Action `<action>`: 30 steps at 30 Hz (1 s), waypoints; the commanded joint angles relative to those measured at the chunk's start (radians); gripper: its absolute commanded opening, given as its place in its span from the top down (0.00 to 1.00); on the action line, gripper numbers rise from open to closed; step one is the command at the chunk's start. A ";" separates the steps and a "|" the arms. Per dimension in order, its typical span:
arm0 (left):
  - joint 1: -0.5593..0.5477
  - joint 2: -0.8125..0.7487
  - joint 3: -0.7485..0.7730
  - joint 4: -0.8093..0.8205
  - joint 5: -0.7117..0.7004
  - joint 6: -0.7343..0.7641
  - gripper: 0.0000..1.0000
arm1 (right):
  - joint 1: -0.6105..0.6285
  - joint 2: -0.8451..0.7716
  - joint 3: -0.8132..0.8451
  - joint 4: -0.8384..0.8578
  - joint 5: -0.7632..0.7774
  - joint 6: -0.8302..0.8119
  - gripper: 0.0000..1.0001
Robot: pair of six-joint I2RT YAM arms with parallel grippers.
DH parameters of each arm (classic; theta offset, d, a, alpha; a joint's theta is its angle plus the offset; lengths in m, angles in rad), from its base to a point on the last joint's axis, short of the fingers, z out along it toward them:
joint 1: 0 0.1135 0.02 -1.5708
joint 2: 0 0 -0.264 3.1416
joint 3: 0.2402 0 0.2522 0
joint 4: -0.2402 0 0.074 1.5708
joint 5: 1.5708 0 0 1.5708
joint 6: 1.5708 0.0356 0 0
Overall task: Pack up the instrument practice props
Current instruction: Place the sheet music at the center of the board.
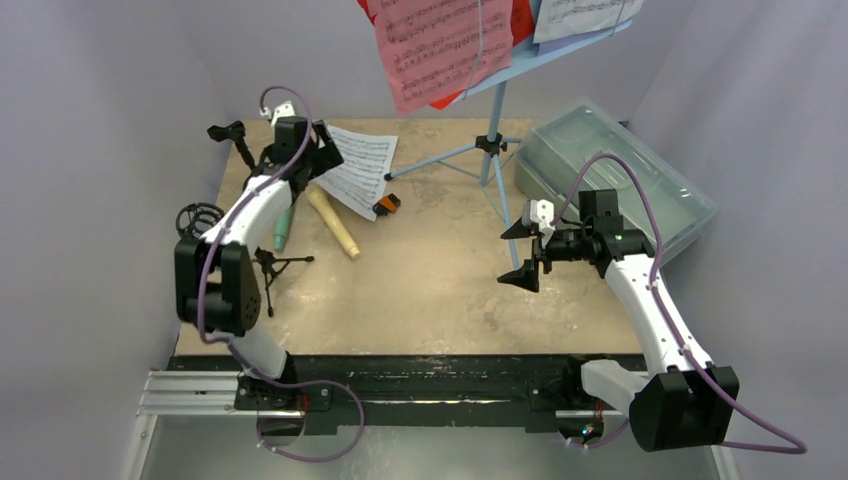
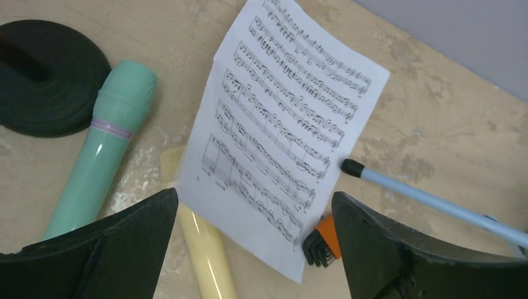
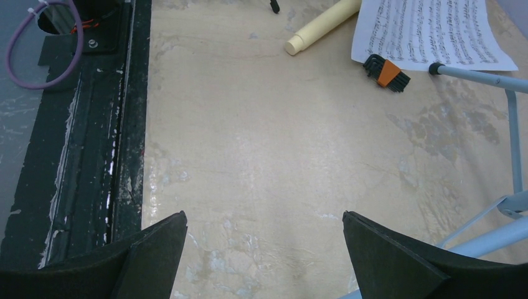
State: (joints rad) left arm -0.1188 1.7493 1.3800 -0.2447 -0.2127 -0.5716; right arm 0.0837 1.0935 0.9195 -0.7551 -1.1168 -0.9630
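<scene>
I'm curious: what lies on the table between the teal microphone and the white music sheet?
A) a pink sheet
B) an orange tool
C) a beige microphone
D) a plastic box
C: the beige microphone lies alongside the teal microphone, with the white music sheet at its other side.

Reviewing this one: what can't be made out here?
- Music rack: top view, upper part cut off by the frame edge.
- Teal microphone: top view, head hidden under left arm.
- Beige microphone: left wrist view, partly under white sheet.
- Plastic box: top view, cloudy lid obscures contents.
</scene>
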 commanded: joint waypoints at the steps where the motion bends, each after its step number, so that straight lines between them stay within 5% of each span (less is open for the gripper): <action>1: 0.007 -0.298 -0.190 0.142 0.046 0.060 0.01 | -0.003 -0.010 -0.001 -0.008 -0.005 -0.017 0.01; 6: 0.014 -0.573 -0.447 0.281 0.185 0.049 0.00 | -0.004 -0.008 -0.001 -0.005 0.000 -0.016 0.01; 16: 0.015 -0.861 -0.602 0.189 0.520 0.029 0.04 | -0.003 -0.005 -0.003 0.006 0.007 -0.006 0.01; 30: 0.014 -1.010 -0.719 0.168 0.682 -0.079 0.06 | -0.003 -0.001 -0.007 0.022 0.018 0.010 0.01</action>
State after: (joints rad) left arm -0.1093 0.7609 0.6762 -0.0963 0.3935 -0.6102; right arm 0.0837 1.0935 0.9195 -0.7471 -1.1088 -0.9611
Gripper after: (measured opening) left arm 0.944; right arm 0.987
